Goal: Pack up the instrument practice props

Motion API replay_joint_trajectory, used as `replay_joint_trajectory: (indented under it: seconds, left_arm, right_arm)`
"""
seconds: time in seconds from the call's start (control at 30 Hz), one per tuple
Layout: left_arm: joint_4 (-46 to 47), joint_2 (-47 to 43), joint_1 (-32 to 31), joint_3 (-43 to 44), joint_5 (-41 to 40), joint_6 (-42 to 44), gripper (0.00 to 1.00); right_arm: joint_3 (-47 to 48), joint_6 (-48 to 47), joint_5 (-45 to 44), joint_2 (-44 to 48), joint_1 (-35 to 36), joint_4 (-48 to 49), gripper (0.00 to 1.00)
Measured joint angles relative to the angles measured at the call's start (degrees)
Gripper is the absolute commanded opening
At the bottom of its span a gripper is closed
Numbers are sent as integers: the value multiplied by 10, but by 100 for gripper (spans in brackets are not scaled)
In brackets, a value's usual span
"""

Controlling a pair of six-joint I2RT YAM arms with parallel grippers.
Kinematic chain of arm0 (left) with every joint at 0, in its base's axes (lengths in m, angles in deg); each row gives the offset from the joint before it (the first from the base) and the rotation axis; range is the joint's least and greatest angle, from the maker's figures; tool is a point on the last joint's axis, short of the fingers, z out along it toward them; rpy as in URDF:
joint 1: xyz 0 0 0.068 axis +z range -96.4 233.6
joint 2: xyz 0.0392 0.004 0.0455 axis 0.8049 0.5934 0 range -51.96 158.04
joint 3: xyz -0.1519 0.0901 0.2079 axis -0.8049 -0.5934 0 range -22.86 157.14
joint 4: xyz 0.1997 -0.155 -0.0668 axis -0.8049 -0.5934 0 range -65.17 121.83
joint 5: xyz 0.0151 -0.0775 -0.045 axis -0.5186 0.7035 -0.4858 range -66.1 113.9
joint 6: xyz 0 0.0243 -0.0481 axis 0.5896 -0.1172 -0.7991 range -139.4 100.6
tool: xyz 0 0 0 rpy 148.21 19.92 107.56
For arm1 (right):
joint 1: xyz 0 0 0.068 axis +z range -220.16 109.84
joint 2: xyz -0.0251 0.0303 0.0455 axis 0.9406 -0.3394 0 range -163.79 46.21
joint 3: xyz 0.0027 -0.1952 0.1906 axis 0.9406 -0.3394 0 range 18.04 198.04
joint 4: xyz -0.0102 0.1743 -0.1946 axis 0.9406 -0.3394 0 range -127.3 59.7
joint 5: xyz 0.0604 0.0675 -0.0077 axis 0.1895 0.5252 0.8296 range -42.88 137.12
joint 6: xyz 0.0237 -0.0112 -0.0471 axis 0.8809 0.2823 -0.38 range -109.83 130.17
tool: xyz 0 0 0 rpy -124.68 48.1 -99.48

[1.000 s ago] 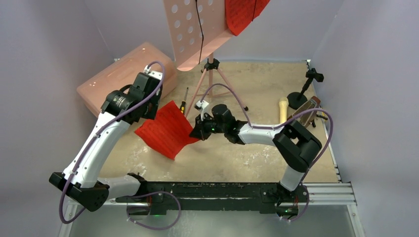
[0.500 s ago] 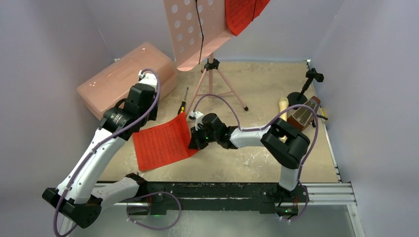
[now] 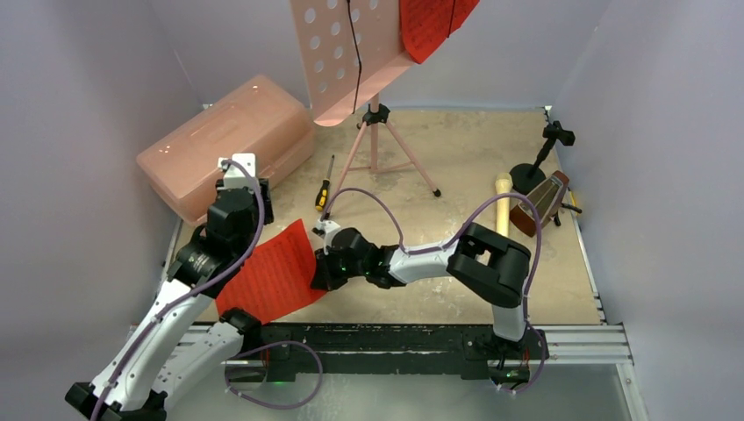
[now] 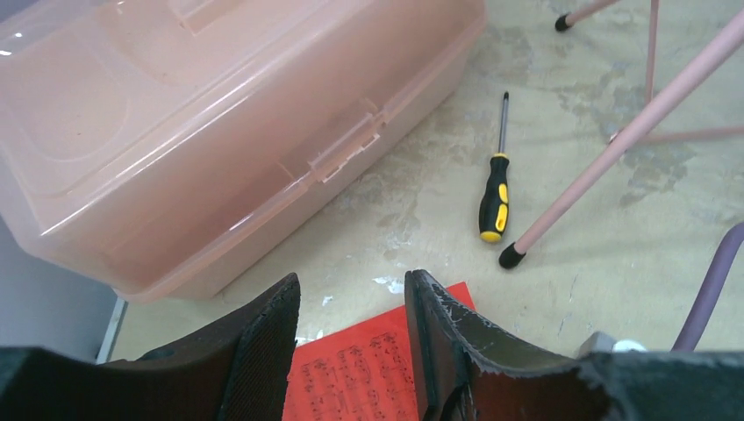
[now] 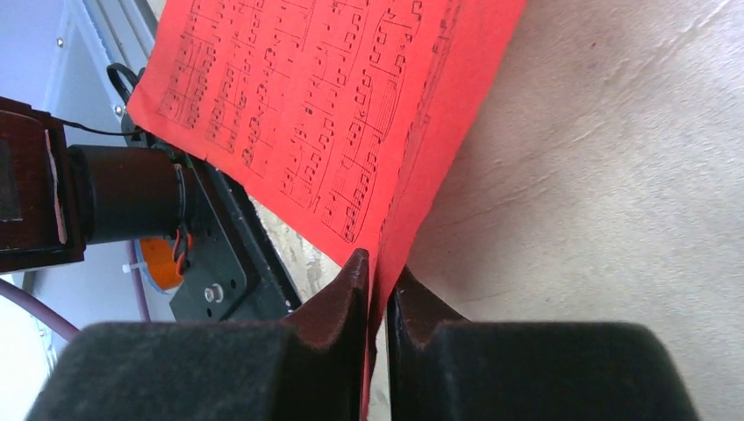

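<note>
My right gripper (image 3: 319, 274) is shut on the right edge of a red sheet-music page (image 3: 268, 276) near the table's front left; the page (image 5: 325, 105) fills the upper left of the right wrist view, pinched between the jaws. My left gripper (image 4: 351, 303) is open and empty, high above the page's far corner (image 4: 368, 373). The pink tripod music stand (image 3: 351, 53) stands at the back with another red page (image 3: 430, 26) on its desk. The cream microphone (image 3: 501, 203) and brown metronome (image 3: 540, 203) lie at the right.
The translucent pink lidded box (image 3: 224, 140) sits shut at the back left, also in the left wrist view (image 4: 202, 123). A yellow-and-black screwdriver (image 3: 324, 184) lies by the stand's leg (image 4: 605, 153). A black mic holder (image 3: 540, 158) stands at the far right.
My right gripper has dragged the red page toward the front left edge. My left gripper has turned but barely moved, still beside the box.
</note>
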Motion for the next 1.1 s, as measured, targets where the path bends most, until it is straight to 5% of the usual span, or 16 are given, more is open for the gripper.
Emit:
replay_joint_trajectory:
  seconds: [0.3, 1.1]
  left_arm:
    - [41, -56, 0, -55, -12, -14, 47]
    - [58, -121, 1, -72, -36, -28, 47]
  right_arm:
    - [0, 17, -70, 19, 13, -25, 0]
    - [-26, 173, -168, 24, 12, 63, 0]
